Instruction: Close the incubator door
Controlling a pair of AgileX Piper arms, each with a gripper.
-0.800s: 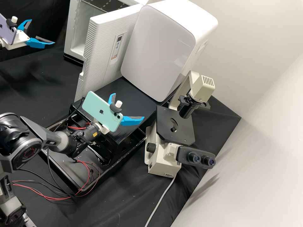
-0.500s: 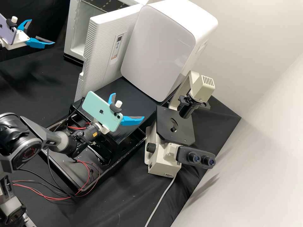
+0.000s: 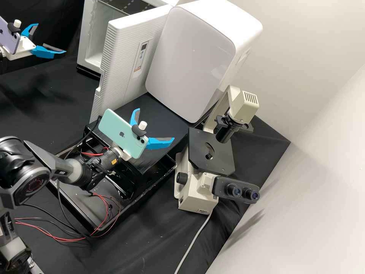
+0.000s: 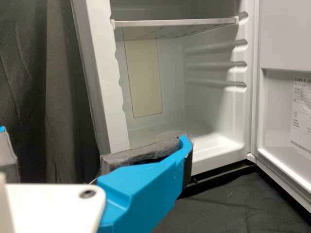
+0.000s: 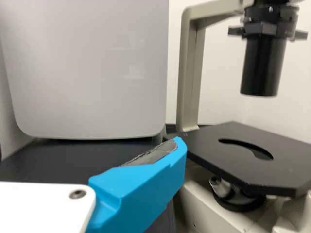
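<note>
Creased black cloth covered the tabletop (image 3: 57, 87). At the far side, a smooth white cabinet (image 3: 190, 53) showed a glossy, round-cornered front. Left of it was the white incubator (image 3: 91, 42), moulded and hollow inside, with a thin shelf (image 4: 175, 22) across it. The incubator door (image 3: 114, 64) stood wide open between the incubator's cavity and the cabinet, its outer face finely ribbed and bearing a narrow printed panel (image 3: 140, 56); its inner face carried a white label (image 4: 301, 116) of small print. Nearer, toward the right, stood a cream microscope (image 3: 195, 194) with a flat, dull black stage (image 3: 195, 152). A black tray (image 3: 78, 198) lay at the near left, thin red wires (image 3: 72, 239) trailing over it. The right gripper (image 3: 155, 125) hung left of the microscope, blue fingers spread apart. The left gripper (image 3: 51, 38) was at the far left, its fingers also apart, well clear of the door. Smaller were two sleek phones, one mint (image 3: 118, 131), one lilac (image 3: 9, 36), mounted by the grippers.
</note>
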